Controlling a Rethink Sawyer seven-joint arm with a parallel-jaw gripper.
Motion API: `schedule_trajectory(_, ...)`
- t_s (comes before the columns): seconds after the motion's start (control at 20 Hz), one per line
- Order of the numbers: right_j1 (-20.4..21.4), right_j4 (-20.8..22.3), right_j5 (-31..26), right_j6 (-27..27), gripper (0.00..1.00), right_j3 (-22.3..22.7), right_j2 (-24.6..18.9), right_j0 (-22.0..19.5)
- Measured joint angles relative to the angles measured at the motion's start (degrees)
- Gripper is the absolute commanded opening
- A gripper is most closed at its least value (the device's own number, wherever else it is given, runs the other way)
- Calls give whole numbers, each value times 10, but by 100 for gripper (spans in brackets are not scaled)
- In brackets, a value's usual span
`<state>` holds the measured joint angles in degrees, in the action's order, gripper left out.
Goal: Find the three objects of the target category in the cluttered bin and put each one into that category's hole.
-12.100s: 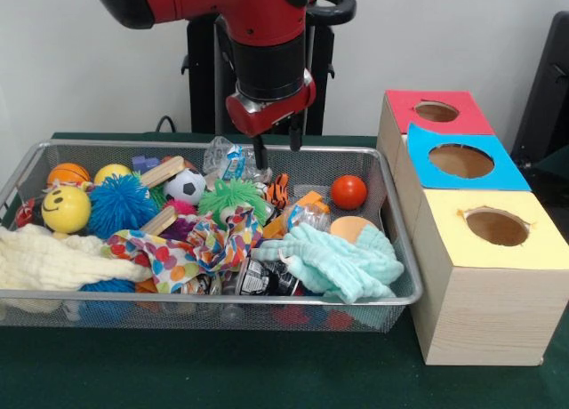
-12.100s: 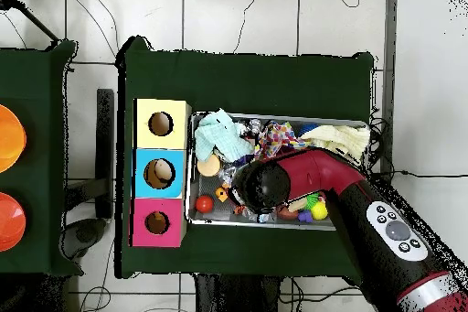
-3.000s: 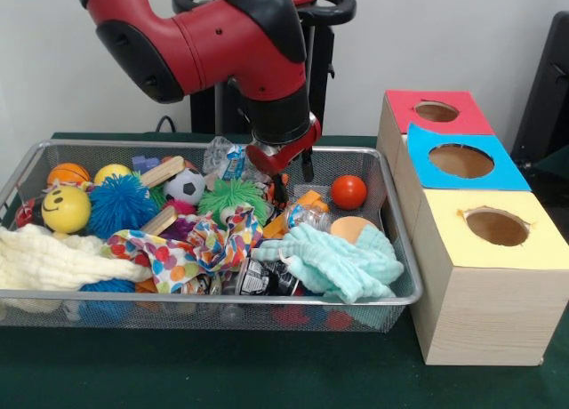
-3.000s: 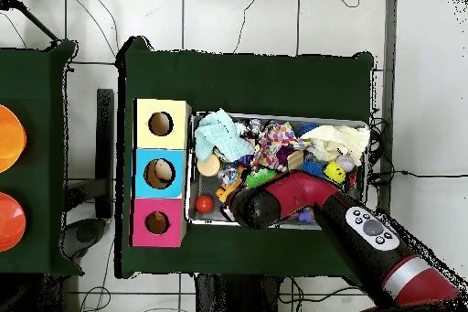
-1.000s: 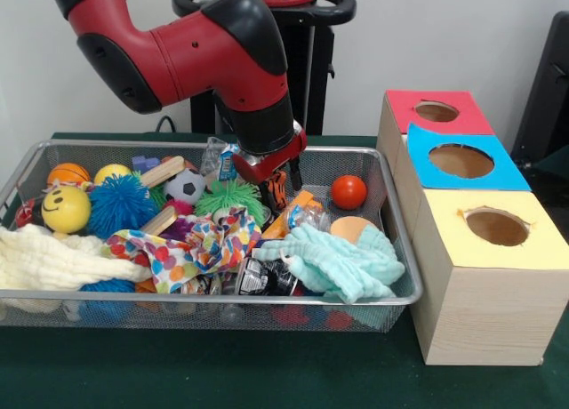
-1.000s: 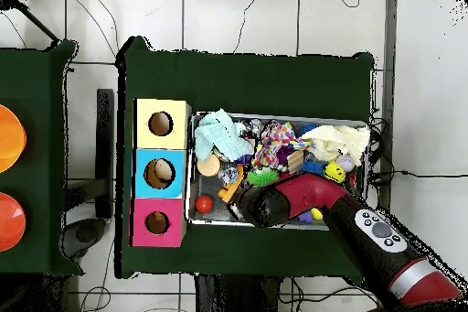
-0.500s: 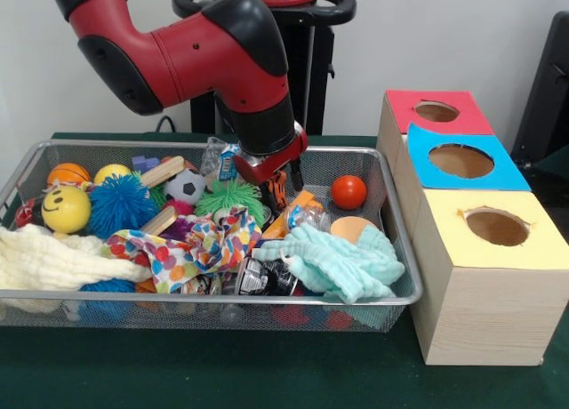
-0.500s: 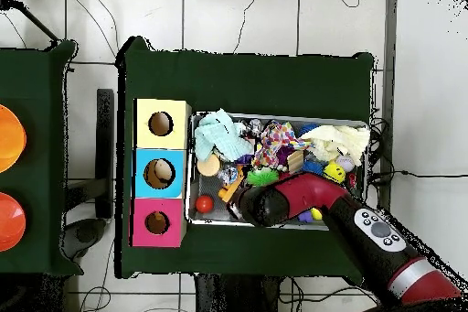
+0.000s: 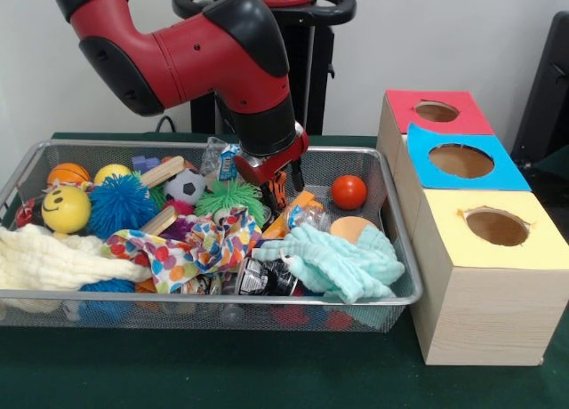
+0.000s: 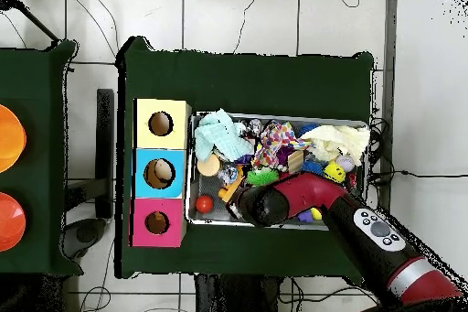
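Note:
My gripper (image 9: pixel 279 188) reaches down into the wire bin (image 9: pixel 222 298) near its far middle. Its fingers stand on either side of a small orange-and-black striped toy (image 9: pixel 278 192) and are open. The toy sits between a green spiky ball (image 9: pixel 229 197) and an orange block (image 9: pixel 307 199). To the right stand three wooden boxes with holes: red top (image 9: pixel 471 120), blue top (image 9: pixel 508 171), yellow top (image 9: pixel 544 242). In the overhead view the arm (image 10: pixel 274 203) hides the gripper and the toy.
A red ball (image 9: pixel 348 192) lies right of the gripper. A mint cloth (image 9: pixel 333 262), a patterned cloth (image 9: pixel 182 249) and a cream cloth (image 9: pixel 53 262) cover the bin's front. A soccer ball (image 9: pixel 185 187), blue spiky ball (image 9: pixel 120 204) and smiley ball (image 9: pixel 66 210) lie left.
Since 3 s ago the gripper has dropped and shifted back onto the striped toy. Over the last second it has barely moved.

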<state>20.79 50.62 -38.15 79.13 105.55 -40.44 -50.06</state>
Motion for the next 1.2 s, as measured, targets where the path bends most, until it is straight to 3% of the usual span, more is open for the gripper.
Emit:
schedule_trajectory(0.95,-2,0,0,0,100,0,0,-3)
schedule_trajectory(1.0,-2,0,0,0,0,0,0,-4)
schedule_trajectory(1.2,-2,1,0,0,0,0,0,-4)
